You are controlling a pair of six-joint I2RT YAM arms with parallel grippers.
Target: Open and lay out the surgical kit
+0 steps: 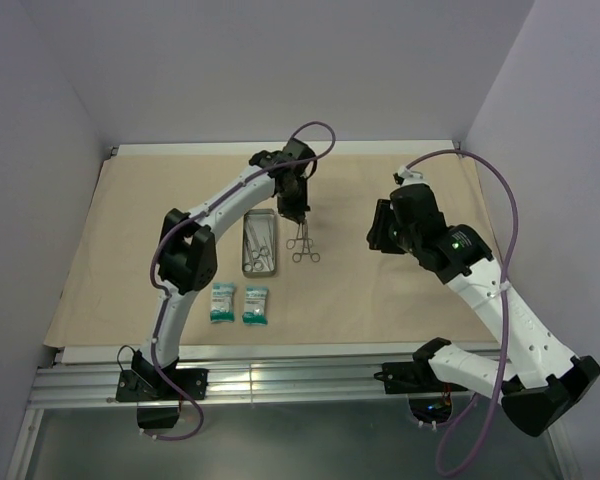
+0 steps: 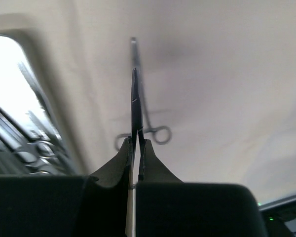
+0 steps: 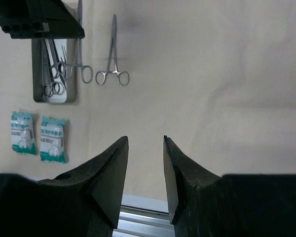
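We logged the left gripper [image 2: 136, 141] clamped on slim silver ring-handled forceps [image 2: 135, 101], just right of the small grey rectangular metal tray [image 1: 246, 245], mid-desk on the tan paper-like drape [image 1: 400, 295]. The right gripper [image 3: 145, 140] was part open, empty, nearer the right edge.

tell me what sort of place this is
Probably a robot test cell, not an operating room: plain walls enclose it, an aluminium rail carries robot arms, and forceps lie on a tan drape.
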